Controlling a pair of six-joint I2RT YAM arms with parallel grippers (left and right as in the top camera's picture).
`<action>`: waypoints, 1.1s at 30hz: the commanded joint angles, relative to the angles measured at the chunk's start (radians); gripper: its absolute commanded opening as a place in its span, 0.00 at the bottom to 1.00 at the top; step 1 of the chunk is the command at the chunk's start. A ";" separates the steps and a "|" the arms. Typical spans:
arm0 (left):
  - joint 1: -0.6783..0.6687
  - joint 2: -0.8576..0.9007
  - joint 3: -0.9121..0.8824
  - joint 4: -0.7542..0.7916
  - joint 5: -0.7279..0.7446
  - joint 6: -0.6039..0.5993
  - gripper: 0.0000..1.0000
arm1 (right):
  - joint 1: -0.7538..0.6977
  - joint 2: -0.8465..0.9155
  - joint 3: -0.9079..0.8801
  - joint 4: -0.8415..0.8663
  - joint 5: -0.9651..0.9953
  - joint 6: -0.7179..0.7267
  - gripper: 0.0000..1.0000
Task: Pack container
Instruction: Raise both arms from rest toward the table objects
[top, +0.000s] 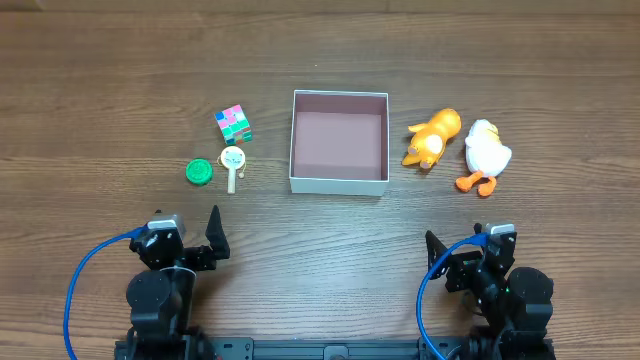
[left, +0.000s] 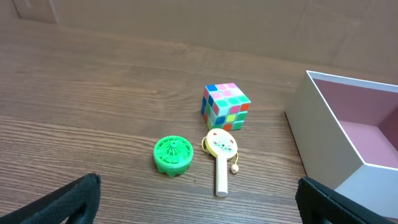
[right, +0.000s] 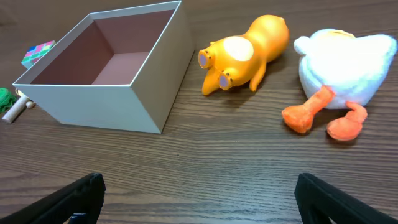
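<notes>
The container (top: 338, 182), a white-walled box with a pink-brown floor, stands empty mid-table; it also shows in the left wrist view (left: 323, 134) and the right wrist view (right: 106, 106). Left of it lie a pastel puzzle cube (top: 233, 123) (left: 225, 106), a green round toy (top: 200, 171) (left: 173, 154) and a small cream rattle on a stick (top: 233, 165) (left: 221, 155). Right of it lie an orange toy animal (top: 433, 138) (right: 244, 54) and a white plush duck with orange feet (top: 485, 153) (right: 346, 65). My left gripper (top: 213, 238) (left: 199, 202) and right gripper (top: 440, 255) (right: 199, 199) are open, empty, near the front edge.
Wood-grain table all round. Blue cables (top: 75, 285) loop beside both arm bases at the front.
</notes>
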 joint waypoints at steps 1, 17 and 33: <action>-0.002 -0.013 -0.006 0.005 0.014 0.022 1.00 | -0.007 -0.012 -0.016 0.003 -0.005 -0.003 1.00; -0.002 -0.013 -0.006 0.005 0.014 0.022 1.00 | -0.007 -0.012 -0.016 0.003 -0.005 -0.003 1.00; -0.002 -0.013 -0.006 0.013 0.103 0.011 1.00 | -0.007 -0.012 -0.016 0.053 -0.128 0.108 1.00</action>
